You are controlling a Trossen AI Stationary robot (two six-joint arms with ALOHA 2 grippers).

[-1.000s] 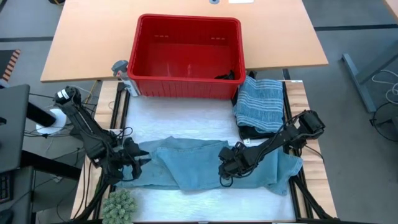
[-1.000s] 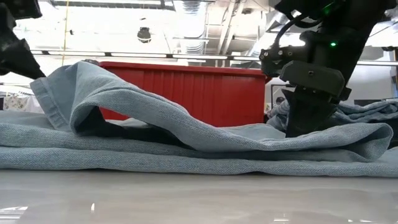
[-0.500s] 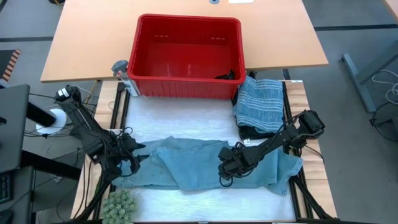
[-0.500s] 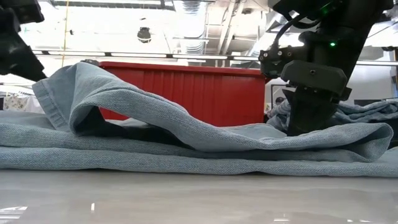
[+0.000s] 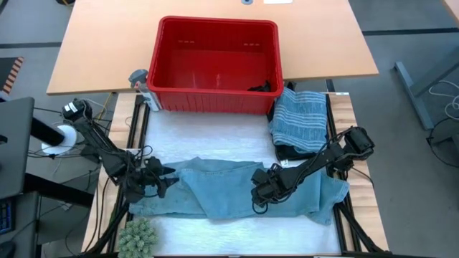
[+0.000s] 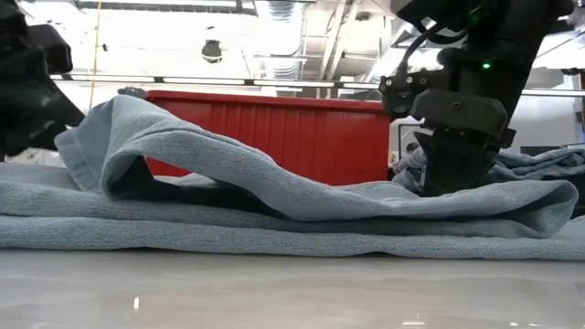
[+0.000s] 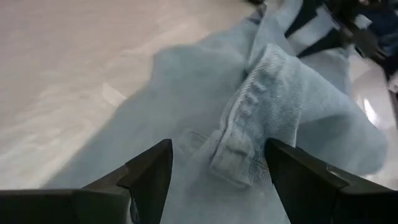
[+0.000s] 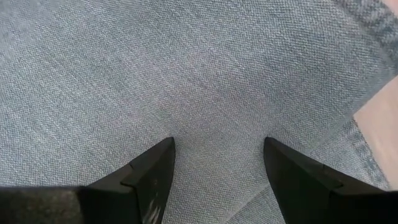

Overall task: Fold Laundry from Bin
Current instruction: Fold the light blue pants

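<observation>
A light blue garment (image 5: 222, 190) lies spread along the table's near part, its left portion folded over into a raised hump (image 6: 137, 119). My left gripper (image 5: 163, 178) stands open at the garment's left end. The fold's hemmed edge (image 7: 245, 118) lies just ahead between its fingers, and I see no touch. My right gripper (image 5: 259, 193) is open, its tips down on the garment's right half. The red bin (image 5: 215, 64) stands at the far middle with a bit of dark cloth (image 5: 264, 87) inside. My right gripper sets its open fingertips (image 8: 155, 168) on a flat stretch of the garment's right half (image 8: 214, 106). They come from above, slanting down. The cloth lies flat on the table under them. In the low view a cloth fold (image 6: 475, 196) hides the tips.
A folded grey-blue striped cloth (image 5: 300, 118) lies on a dark garment (image 5: 292, 152) at the right, beside the bin. A green spiky ball (image 5: 138, 235) sits at the near left corner. A small grey object (image 5: 138, 77) stands by the bin's left side.
My left gripper has come down lower beside the raised fold at the garment's left end. The fold keeps its humped shape.
</observation>
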